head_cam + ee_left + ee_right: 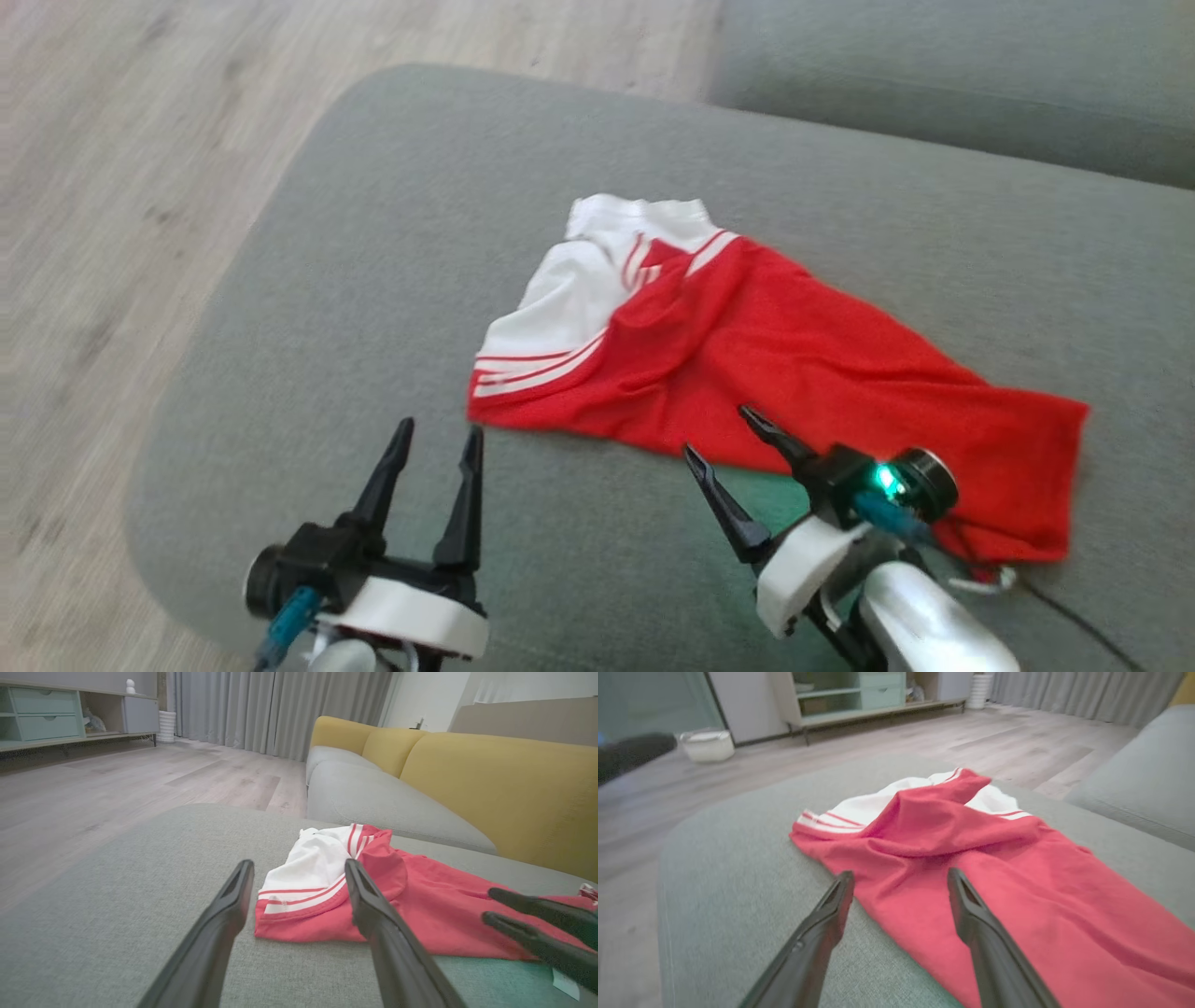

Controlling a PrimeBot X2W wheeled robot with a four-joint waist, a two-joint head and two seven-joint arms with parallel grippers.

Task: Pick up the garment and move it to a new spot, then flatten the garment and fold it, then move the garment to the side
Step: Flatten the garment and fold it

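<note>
Fingers [464,504] of the left gripper [441,429] are held wide apart, with nothing between them, over the near edge of the grey cushion [373,280]. Those of the right gripper [716,429] are spread too and empty, a little further in over the cushion. The garment [775,355] is laid crumpled on the middle of the cushion, its white part turned farthest away.
</note>
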